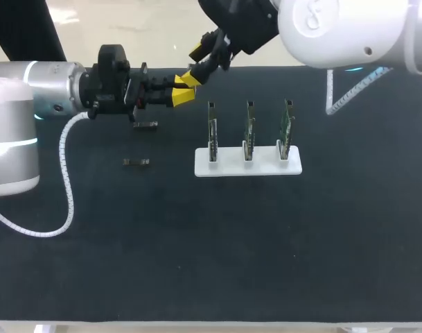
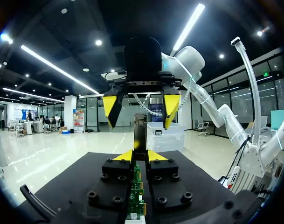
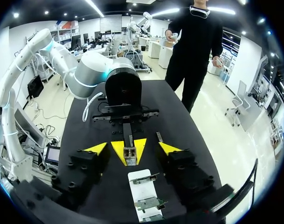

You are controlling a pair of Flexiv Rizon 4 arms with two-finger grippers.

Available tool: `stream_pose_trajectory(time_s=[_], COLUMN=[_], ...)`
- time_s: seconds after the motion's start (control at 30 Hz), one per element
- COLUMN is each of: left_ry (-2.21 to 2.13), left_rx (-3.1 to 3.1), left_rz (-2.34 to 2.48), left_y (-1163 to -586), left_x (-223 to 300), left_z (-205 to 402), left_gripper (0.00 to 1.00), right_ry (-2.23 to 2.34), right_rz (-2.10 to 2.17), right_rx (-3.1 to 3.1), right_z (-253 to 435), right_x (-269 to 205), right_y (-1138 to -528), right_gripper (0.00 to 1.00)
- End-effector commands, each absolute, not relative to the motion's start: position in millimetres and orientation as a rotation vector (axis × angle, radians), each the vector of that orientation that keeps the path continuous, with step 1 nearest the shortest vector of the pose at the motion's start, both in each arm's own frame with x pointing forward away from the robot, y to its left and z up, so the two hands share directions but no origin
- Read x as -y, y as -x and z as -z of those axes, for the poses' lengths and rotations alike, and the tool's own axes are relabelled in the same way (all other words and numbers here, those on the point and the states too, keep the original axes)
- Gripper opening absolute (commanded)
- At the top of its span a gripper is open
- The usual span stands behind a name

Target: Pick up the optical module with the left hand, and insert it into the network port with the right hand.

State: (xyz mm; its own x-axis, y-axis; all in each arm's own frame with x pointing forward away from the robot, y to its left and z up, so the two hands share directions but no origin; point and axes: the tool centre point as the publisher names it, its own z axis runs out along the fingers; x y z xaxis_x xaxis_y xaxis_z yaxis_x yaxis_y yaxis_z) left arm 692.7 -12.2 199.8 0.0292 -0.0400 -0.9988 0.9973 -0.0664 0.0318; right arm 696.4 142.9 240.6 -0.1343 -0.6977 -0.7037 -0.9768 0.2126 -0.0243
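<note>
In the left wrist view my left gripper (image 2: 140, 155) is shut on a slim dark optical module (image 2: 140, 133) that sticks out ahead of its yellow tips. My right gripper (image 2: 142, 109) faces it, with its fingertips (image 2: 110, 107) spread wide on either side of the module's far end and not touching it. The right wrist view shows the same meeting: my right gripper (image 3: 133, 148) stands open around my left gripper (image 3: 129, 151) and the module (image 3: 129, 157). In the head view, left gripper (image 1: 181, 90) and right gripper (image 1: 197, 64) meet above the table's far left-middle.
A white stand (image 1: 247, 166) holding three upright green boards with ports sits right of the grippers, and under them in the wrist views (image 3: 144, 186). Two spare modules (image 1: 145, 125) (image 1: 136, 161) lie on the black table. A white cable (image 1: 65, 187) loops at the left.
</note>
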Motion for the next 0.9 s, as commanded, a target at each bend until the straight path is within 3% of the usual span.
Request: stream_pose_trajectory(time_s=[0.03,0.07,0.23,0.3,0.57,0.6,0.63,0.9], left_ry=[-1.245,-1.245,-1.245,-1.245,-1.245,-1.245,-1.245,-1.245], left_rx=[-1.125,-1.125,-1.125,-1.125,-1.125,-1.125,-1.125,-1.125], left_rz=[1.254,1.254,1.254,1.254,1.254,1.254,1.254,1.254], left_y=[-693.6,-693.6,-693.6,-693.6,-693.6,-693.6,-693.6,-693.6], left_x=[12.6,12.6,12.6,12.6,12.6,12.6,12.6,12.6], left_z=[-199.7,-199.7,-199.7,-199.7,-199.7,-199.7,-199.7,-199.7], left_gripper=[0.00,0.00,0.00,0.00,0.00,0.37,1.00,1.00], right_ry=[1.545,1.544,1.540,1.537,1.527,1.527,1.527,1.527], right_rz=[-0.609,-0.609,-0.610,-0.610,-0.606,-0.605,-0.605,-0.608], right_rx=[-1.900,-1.899,-1.897,-1.899,-1.908,-1.908,-1.908,-1.915], right_z=[-240.8,-240.3,-240.2,-240.8,-240.8,-240.7,-240.7,-241.1], right_x=[-143.6,-144.2,-146.6,-147.7,-150.8,-150.8,-150.9,-151.9], right_y=[-696.3,-696.5,-698.2,-698.5,-699.4,-699.4,-699.5,-699.2], right_gripper=[0.45,0.38,0.28,0.01,0.00,0.00,0.00,0.00])
